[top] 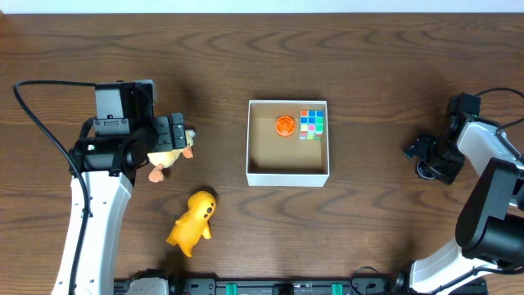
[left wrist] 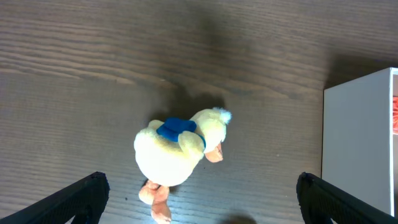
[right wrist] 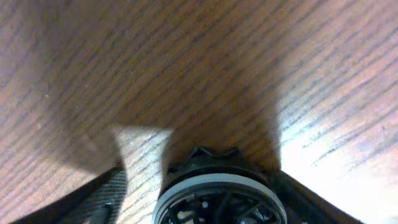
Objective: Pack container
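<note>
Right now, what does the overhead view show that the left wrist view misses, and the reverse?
Only overhead: the yellow plush toy, plus the orange toy and puzzle cube inside the container (left wrist catches only a reddish sliver there). Only left wrist: the blue ribbon on the plush duck, which sits untouched under the open left gripper. Both: that duck, the container's white wall, the wooden table.

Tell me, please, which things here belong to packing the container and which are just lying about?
For the job: container, orange toy and colour cube already inside it, plush duck under the open left gripper, yellow toy on the table.
Lying about: nothing.
</note>
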`<state>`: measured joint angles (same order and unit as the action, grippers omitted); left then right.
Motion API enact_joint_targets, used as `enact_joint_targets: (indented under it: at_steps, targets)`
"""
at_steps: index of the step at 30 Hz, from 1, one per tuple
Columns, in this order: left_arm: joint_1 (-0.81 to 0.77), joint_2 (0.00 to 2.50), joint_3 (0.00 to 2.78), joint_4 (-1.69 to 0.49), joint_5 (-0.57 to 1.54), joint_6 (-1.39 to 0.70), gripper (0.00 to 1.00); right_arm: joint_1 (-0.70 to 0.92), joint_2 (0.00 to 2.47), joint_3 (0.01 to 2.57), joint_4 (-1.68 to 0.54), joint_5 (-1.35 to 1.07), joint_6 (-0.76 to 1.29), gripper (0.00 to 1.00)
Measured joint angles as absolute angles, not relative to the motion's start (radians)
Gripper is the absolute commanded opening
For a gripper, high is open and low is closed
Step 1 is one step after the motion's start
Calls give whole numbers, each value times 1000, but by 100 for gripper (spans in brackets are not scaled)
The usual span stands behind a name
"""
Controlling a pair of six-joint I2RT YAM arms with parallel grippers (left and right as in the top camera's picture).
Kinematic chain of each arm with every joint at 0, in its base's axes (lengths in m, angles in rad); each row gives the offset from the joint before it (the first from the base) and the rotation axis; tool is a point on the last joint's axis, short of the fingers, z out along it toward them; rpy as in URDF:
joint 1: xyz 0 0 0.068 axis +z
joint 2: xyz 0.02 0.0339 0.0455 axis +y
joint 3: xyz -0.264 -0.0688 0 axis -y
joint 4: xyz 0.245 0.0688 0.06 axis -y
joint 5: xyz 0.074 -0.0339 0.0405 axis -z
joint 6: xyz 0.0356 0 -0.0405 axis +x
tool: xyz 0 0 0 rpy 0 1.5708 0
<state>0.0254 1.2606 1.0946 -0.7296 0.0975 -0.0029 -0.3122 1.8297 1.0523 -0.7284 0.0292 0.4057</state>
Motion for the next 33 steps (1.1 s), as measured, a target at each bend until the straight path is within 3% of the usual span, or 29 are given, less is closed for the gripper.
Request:
enact_joint_targets:
  at_steps: [17, 28, 33]
  targets:
    - [25, 1260, 1095, -730, 98, -3, 98, -312, 1830, 1053, -736, 28, 404, 63]
    - [25, 1261, 1095, -730, 98, -3, 98, -176, 1707, 1182, -884, 26, 361, 20]
    - [25, 1261, 1095, -730, 98, -3, 98, -14, 1591, 1333, -915, 26, 347, 19]
